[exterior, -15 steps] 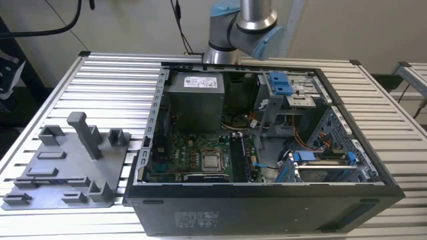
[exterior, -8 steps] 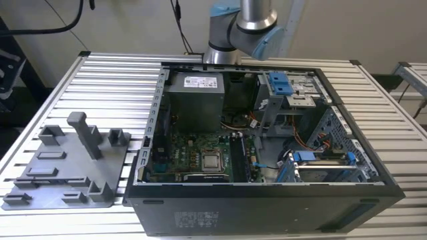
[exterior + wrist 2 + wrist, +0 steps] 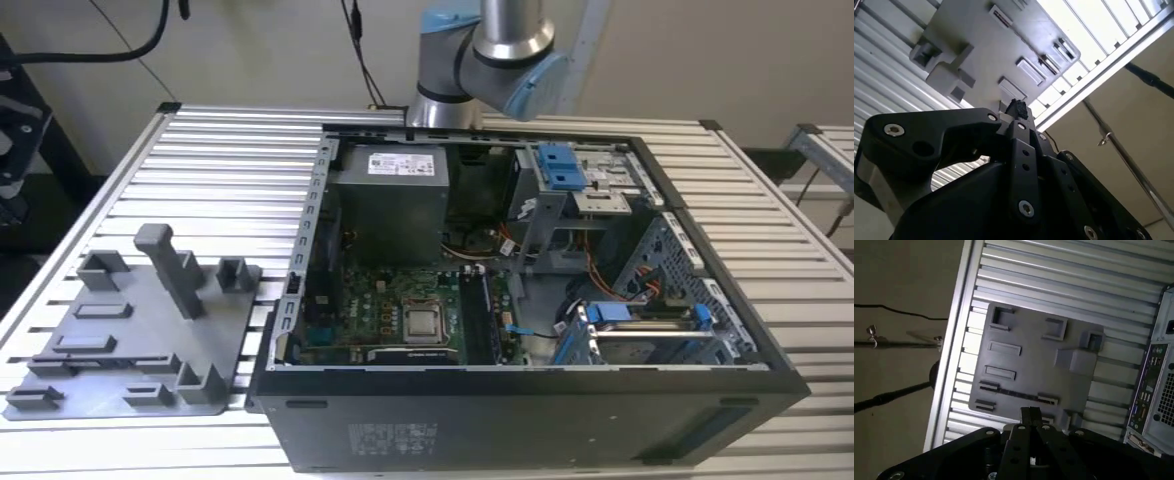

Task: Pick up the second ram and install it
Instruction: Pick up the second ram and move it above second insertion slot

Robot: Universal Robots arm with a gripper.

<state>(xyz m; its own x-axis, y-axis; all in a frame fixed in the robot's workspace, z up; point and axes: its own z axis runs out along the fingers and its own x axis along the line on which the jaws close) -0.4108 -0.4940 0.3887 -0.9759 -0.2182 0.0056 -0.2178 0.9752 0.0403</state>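
In both wrist views my gripper hangs high above the grey fixture plate. Its black fingers are shut together, with nothing showing between them. A thin dark strip, which I take for the second ram, lies on edge along the plate's row of small clips, just ahead of the fingertips. In the exterior view the same plate lies on the slatted table at the exterior view's left, beside the open computer case. Long black memory slots run beside the silver processor.
The arm's base and shoulder rise behind the case. Inside are a power supply, blue drive clips and cables. A tall grey post stands on the fixture plate. The table edge and a black cable lie beyond the plate.
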